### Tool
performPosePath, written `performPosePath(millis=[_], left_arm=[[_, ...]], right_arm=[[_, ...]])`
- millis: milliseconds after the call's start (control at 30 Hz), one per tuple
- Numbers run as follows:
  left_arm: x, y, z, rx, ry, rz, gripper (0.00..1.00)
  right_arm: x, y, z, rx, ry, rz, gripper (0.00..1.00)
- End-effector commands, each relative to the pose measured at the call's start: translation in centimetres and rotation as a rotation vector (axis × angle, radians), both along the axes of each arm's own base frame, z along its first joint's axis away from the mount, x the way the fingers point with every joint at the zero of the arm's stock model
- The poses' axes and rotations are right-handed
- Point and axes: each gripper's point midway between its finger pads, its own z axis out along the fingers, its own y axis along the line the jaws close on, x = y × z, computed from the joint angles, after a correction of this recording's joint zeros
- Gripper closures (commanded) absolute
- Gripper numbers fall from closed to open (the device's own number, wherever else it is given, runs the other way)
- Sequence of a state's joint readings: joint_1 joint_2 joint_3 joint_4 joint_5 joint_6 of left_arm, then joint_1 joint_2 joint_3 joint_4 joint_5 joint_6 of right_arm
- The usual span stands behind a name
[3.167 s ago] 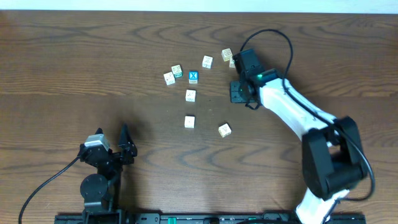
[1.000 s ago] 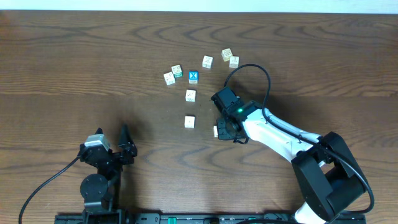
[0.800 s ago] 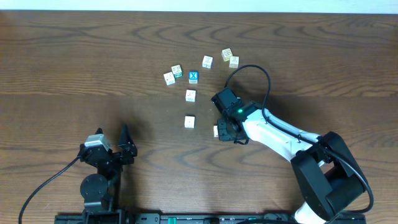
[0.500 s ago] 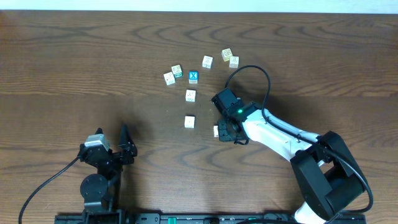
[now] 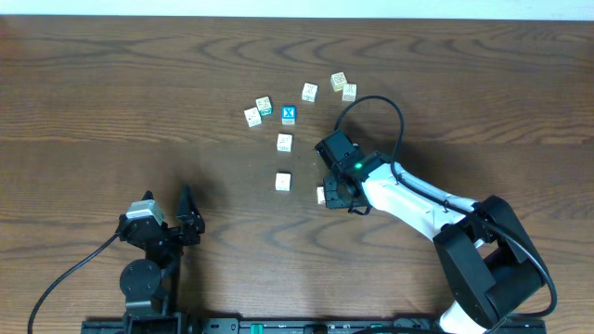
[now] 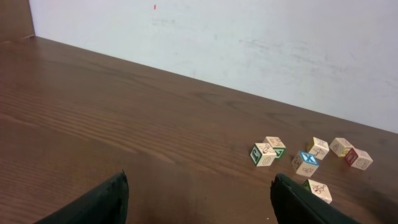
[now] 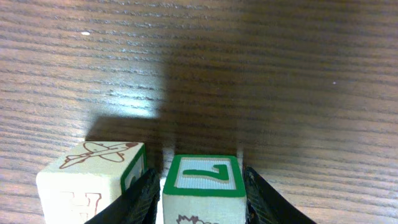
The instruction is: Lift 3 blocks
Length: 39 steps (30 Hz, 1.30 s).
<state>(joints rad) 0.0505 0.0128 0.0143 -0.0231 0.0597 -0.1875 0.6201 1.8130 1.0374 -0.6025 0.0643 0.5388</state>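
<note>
One dark woodgrain table (image 5: pixel 111 93), white wall (image 6: pixel 249 37), left claw (image 6: pixel 199 186) apart, right claw (image 7: pixel 200 186) around block (image 7: pixel 204 177), grip unclear.

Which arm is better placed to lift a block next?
Right. The right gripper is down at a block, with one finger on each side of it. The left gripper sits back by its base, far from every block.
</note>
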Motion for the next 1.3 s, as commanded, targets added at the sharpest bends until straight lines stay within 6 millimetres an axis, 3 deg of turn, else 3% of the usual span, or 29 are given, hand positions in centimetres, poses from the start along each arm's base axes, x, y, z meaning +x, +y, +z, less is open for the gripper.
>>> performPosePath(millis=[0,367,767,867,1100,1267], left_arm=[[-0.1,0.1,-1.4,-0.010,0.045,0.006,0.27],[-0.1,0.1,-1.4,-0.010,0.045,0.006,0.27],[-0.1,0.1,-1.4,-0.010,0.045,0.006,0.27],[-0.1,0.1,-1.4,-0.010,0.045,0.006,0.26],[-0.1,0.1,-1.4,-0.010,0.045,0.006,0.26],[-0.1,0.1,-1.4,-0.011,0.045,0.006,0.26]], right_arm=[[0.3,-0.4,-0.4,-0.015,-0.008,-0.015,0.59],[1.3,-1.4,-0.2,-0.069,-0.064,-0.033,0.56],[3.3,-0.4,0.4,-0.009,-0.134,-0.036,0.52],[4.1,-0.3,0.7,0.003,-0.159,-0.034,0.46],[6.9,-0.9,2.9,0.007,-0.210,-0.024,0.43],[9.1,-1.5,6.1,-0.004,-0.227,-0.012,0.43]])
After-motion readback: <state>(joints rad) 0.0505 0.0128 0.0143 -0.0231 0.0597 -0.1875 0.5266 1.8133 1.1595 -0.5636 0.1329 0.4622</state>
